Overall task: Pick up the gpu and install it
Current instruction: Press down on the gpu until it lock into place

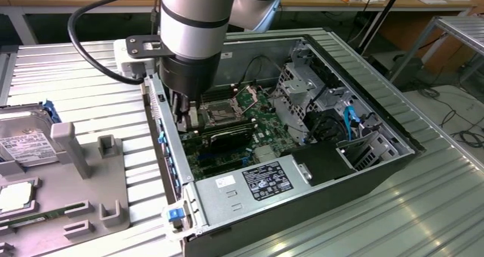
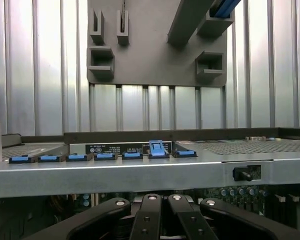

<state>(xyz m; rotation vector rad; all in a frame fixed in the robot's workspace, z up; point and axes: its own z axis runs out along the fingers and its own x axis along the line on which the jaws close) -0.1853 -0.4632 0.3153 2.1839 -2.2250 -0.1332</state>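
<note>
Ext high oblique; wrist cam above case (image 1: 318, 172) edge.

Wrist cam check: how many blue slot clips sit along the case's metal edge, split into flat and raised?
flat blue clips: 6
raised blue clip: 1
Total: 7

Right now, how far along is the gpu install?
Done: the pickup, it seems. The gpu is off the fixture and sits inside the case, over the board. In hand: the end effector is down in the case at the card's end by the rear wall. Left: seating is unconfirmed, as I cannot tell whether the card is fully in its slot.
</note>
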